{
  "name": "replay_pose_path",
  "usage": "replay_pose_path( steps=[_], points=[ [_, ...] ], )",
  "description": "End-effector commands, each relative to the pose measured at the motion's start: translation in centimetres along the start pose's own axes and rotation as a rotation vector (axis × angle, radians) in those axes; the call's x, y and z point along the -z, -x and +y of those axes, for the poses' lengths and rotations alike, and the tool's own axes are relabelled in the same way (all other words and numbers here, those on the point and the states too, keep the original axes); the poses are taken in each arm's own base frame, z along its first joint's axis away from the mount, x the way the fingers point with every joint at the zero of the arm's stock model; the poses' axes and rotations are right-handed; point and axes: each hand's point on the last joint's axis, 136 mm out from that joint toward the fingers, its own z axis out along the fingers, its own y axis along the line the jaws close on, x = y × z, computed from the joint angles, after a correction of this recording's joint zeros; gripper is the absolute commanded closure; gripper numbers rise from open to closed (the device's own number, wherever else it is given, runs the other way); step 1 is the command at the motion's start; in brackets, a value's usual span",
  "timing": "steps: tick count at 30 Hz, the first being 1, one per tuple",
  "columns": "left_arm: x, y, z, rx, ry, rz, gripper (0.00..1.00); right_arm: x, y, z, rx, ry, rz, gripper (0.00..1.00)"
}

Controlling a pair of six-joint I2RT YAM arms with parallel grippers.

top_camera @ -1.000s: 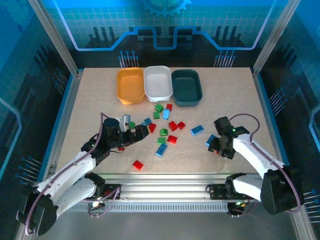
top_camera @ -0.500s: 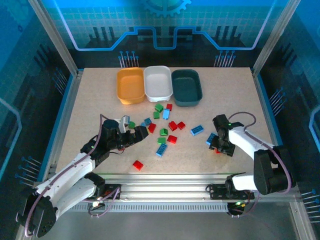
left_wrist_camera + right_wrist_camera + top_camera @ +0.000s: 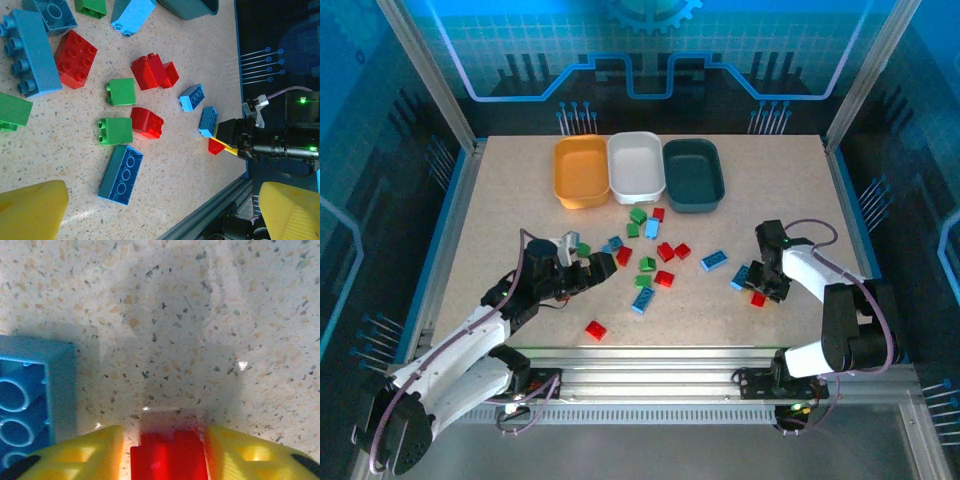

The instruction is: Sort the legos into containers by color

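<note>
Sorting not started, I judge | trays (image 3: 636, 165) at the worktop's (image 3: 510, 210) far edge look empty | bricks (image 3: 665, 251) scattered mid-worktop | left fingers (image 3: 585, 268) wide open, empty | right fingers (image 3: 761, 291) straddle a red brick (image 3: 169, 460) near the right edge; can't tell whether they grip it

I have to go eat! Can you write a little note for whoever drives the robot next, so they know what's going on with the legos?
Left gripper: open, empty, at the left edge of the lego pile.
Right gripper: fingers either side of a red lego on the table, beside a blue lego; unclear if it grips yet.
A stray red brick lies alone near the front.
Done: nothing; orange-yellow tray, white tray and dark teal tray look empty.
Left: sort every lego.
</note>
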Motion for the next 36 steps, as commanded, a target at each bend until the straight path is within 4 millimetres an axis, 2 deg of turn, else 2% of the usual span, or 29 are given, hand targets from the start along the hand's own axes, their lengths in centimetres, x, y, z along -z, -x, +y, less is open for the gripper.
replay_pose_path(
  steps=[1, 4, 11, 15, 19, 22, 24, 26, 28, 30, 33, 36],
  points=[
    [0.0, -0.3, -0.3, -0.004, -0.006, 0.018, 0.01, 0.0, -1.0, -0.2, -0.003, 0.012, 0.027, 0.40],
    [0.0, -0.4, -0.3, -0.004, -0.005, 0.021, 0.01, 0.1, -1.5, -0.5, -0.003, 0.009, 0.027, 0.41],
    [0.0, -0.5, -0.2, 0.006, -0.008, 0.021, 0.01, 0.0, -1.8, -0.5, 0.004, 0.004, 0.033, 0.64],
    [0.1, -0.5, -0.2, 0.001, -0.003, 0.020, 0.01, 0.6, -1.6, -0.6, 0.013, 0.001, 0.002, 0.71],
    [0.2, -0.3, -0.3, -0.005, 0.010, 0.017, 0.01, 2.6, -1.2, -0.7, 0.030, 0.005, -0.060, 0.74],
    [0.6, 0.5, 0.0, -0.008, 0.057, -0.008, 0.01, 5.7, -0.6, -0.1, 0.073, 0.015, -0.159, 0.75],
    [0.8, 1.2, 0.4, 0.003, 0.095, -0.034, 0.01, 7.9, 0.4, 1.0, 0.113, 0.035, -0.234, 0.75],
    [1.0, 2.2, 1.0, 0.029, 0.135, -0.057, 0.01, 9.9, 2.1, 3.4, 0.161, 0.078, -0.305, 0.75],
    [1.1, 3.2, 1.9, 0.092, 0.170, -0.070, 0.01, 11.4, 4.1, 6.9, 0.206, 0.140, -0.355, 0.75],
    [1.2, 4.4, 2.9, 0.195, 0.167, -0.069, 0.01, 12.9, 6.4, 11.9, 0.279, 0.223, -0.391, 0.75],
    [1.0, 5.3, 4.1, 0.345, 0.111, -0.030, 0.01, 13.4, 10.5, 18.2, 0.360, 0.261, -0.432, 0.75],
    [0.8, 4.8, 4.3, 0.367, 0.114, 0.032, 0.01, 12.2, 14.6, 22.6, 0.395, 0.224, -0.422, 0.74]
  ],
)
